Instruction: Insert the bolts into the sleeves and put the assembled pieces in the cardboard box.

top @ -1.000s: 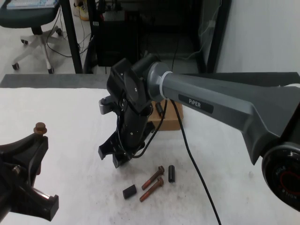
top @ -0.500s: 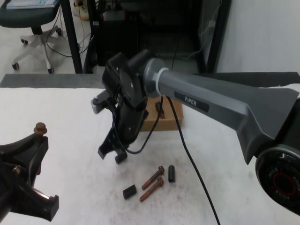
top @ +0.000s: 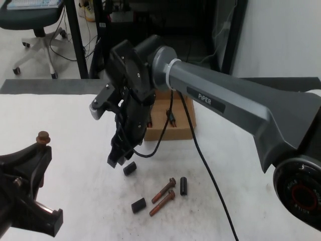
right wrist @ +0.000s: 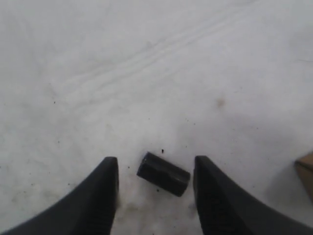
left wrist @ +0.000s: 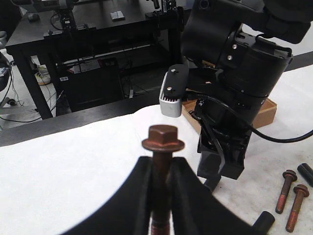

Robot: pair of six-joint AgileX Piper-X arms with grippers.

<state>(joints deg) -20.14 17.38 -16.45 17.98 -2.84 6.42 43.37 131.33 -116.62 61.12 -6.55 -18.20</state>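
Nearest, clamping a bolt (left wrist: pixel 163 143) by the shank in the left gripper (left wrist: pixel 162 165), head up and clear above the fingers. Farther out, hovering the right gripper (right wrist: pixel 155 165) spread wide over a sleeve (right wrist: pixel 163 174) lying on its side on the white bench (right wrist: pixel 146 58), squarely between the two fingers and touching neither. Just behind that gripper, back toward the arm bases: a second sleeve (top: pixel 138 205), two loose bolts (top: pixel 163 190) side by side, and a third sleeve (top: pixel 183 185) close beside them. Beyond the right gripper, past its wrist: the cardboard box (top: pixel 175 134), contents partly hidden behind arm and cable. Looks like the pick-up of a sleeve for a later pairing, with assembled pieces already to be seen in the box. Next calls for lowering around the sleeve, closing evenly across its sides and lifting, then lining its bore up with the tip of the held bolt. Risks rolling the sleeve away on a one-sided touch.
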